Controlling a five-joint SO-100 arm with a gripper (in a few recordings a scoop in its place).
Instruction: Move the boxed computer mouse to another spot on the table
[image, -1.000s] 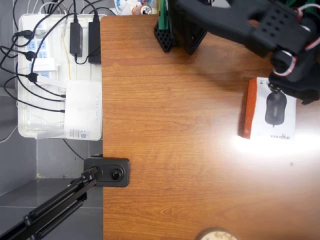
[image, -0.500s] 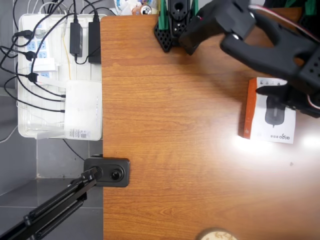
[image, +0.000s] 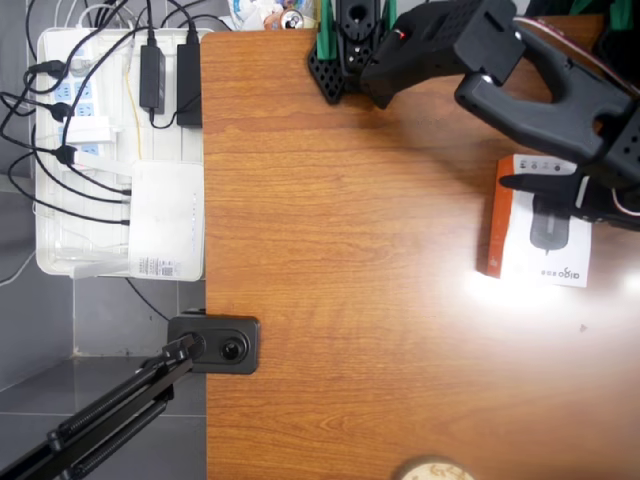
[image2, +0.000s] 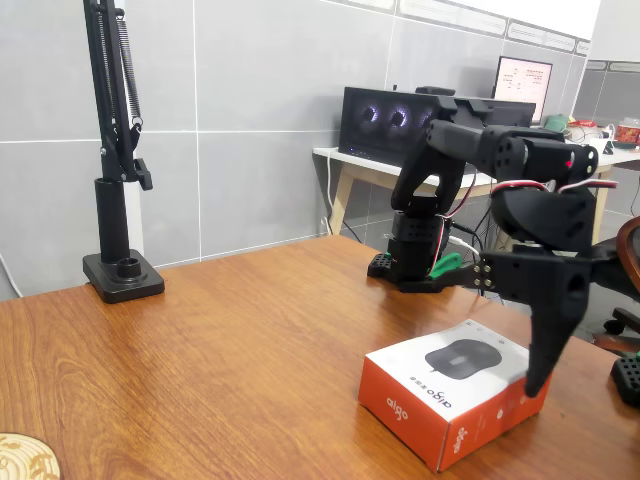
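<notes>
boxed computer mouse (image2: 452, 392) | pincer (image2: 543, 380) over it, state unclear | lamp base (image2: 123, 275) well apart

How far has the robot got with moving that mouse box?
Barely started. The boxed computer mouse lies flat on the table. The gripper hangs right at the box's far edge, one finger pointing down beside it, but no grip is visible. Grasping, carrying and setting it down elsewhere are all left.
</notes>
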